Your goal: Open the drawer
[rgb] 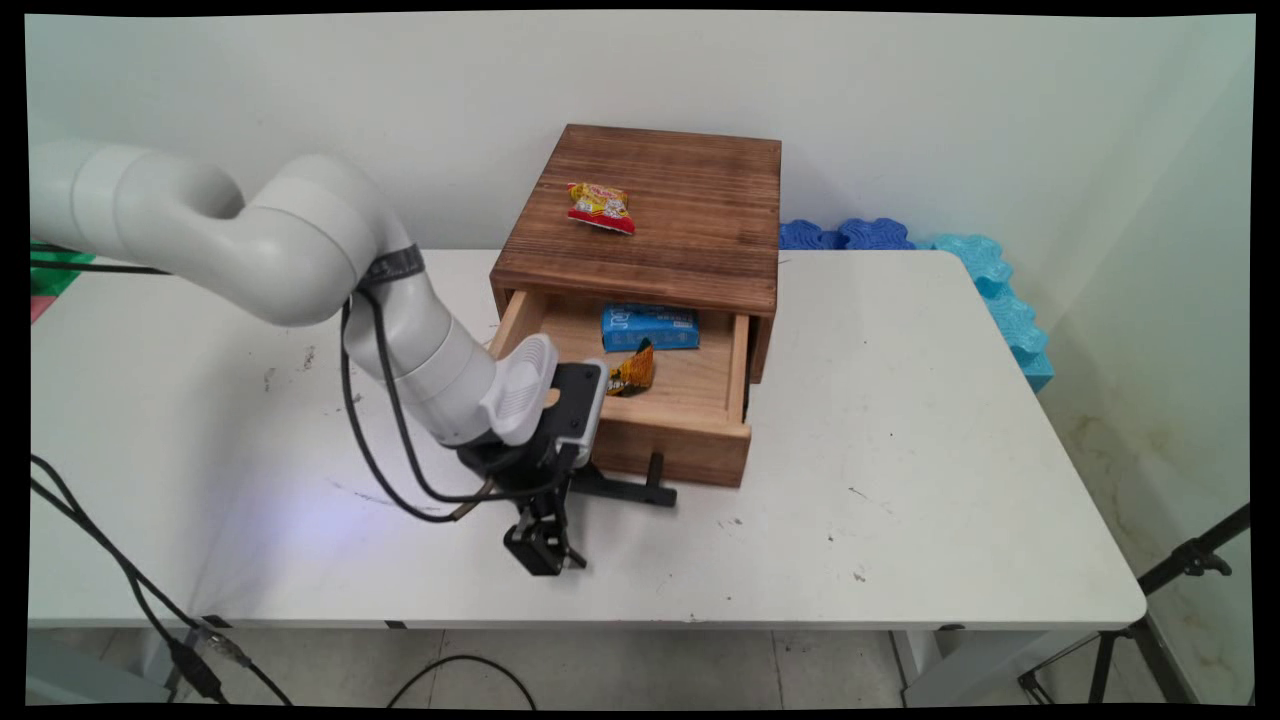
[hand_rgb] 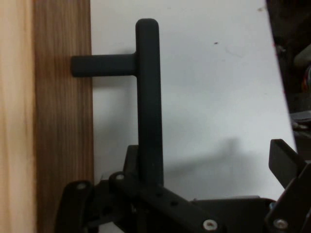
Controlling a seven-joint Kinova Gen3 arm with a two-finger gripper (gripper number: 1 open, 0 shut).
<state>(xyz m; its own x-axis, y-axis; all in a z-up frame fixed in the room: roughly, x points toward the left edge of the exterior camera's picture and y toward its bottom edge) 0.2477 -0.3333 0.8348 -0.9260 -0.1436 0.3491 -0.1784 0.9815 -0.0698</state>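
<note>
Count on the white table [rgb: 900, 450]: one dark wooden cabinet [rgb: 690, 200], set toward the far edge; one drawer [rgb: 690, 440], pulled out toward the near side; one black bar handle [rgb: 630, 492] on the drawer front. Three snack packets in all: one red-and-yellow packet [rgb: 601, 208] lying on the cabinet top, one blue packet [rgb: 650, 327] flat at the back of the drawer, one orange packet [rgb: 633, 370] in the drawer's front left corner, partly covered by the wrist. One gripper [rgb: 545, 548], pointing down just in front of the drawer's left half, low over the table and just beside the handle's left end. In the hand view, spread wide and clamped on nothing: one finger [hand_rgb: 284, 160] far out to the right, well apart from the bar, the handle [hand_rgb: 148, 97] running up the middle of the picture and vanishing behind the black linkage at the bottom. Only one handle post on show in each view; the other hidden by the hand. Contact between bar and linkage not determinable. Black cables [rgb: 390, 450] hanging from the arm, cut off at the left and lower edges. Blue foam pieces [rgb: 845, 235] behind and to the right of the table, count unclear, partly hidden by cabinet and tabletop. One black tripod [rgb: 1170, 590] at lower right, cut off by the edge.
</note>
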